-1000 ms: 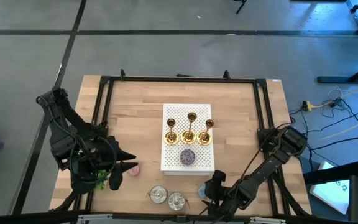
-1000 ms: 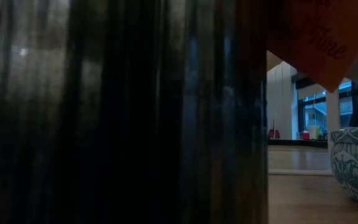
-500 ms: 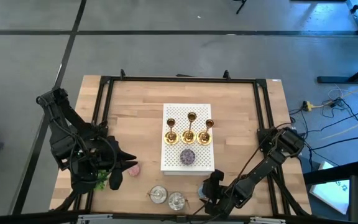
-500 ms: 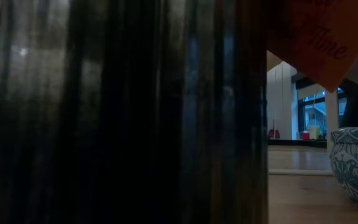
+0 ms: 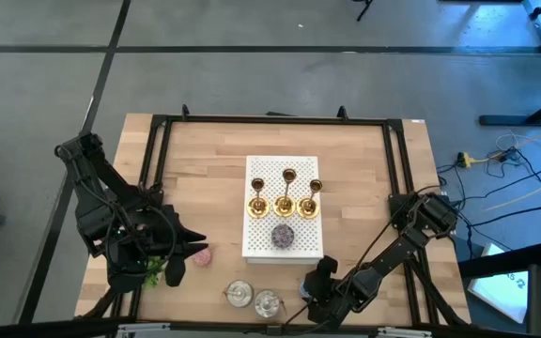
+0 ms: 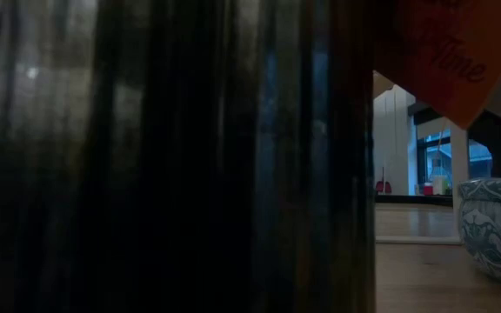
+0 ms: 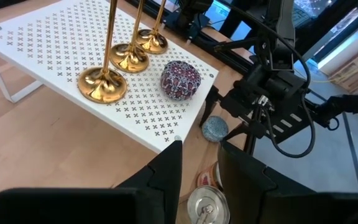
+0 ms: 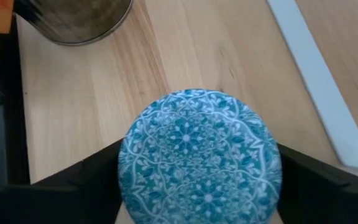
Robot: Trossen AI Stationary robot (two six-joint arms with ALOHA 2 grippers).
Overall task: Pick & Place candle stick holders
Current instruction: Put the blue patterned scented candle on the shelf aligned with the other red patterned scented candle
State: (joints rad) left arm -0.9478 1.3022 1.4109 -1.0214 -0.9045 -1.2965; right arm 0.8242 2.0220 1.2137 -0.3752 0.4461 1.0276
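Low view: dark pot blocks table | blue disc at right

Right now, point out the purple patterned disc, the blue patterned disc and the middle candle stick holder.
purple patterned disc (image 7: 180, 79), left wrist view, its domed top.
blue patterned disc (image 8: 201, 155), right wrist view, centre of its top face.
middle candle stick holder (image 5: 286, 206), high view, its round base.

3 holders in row on stand.
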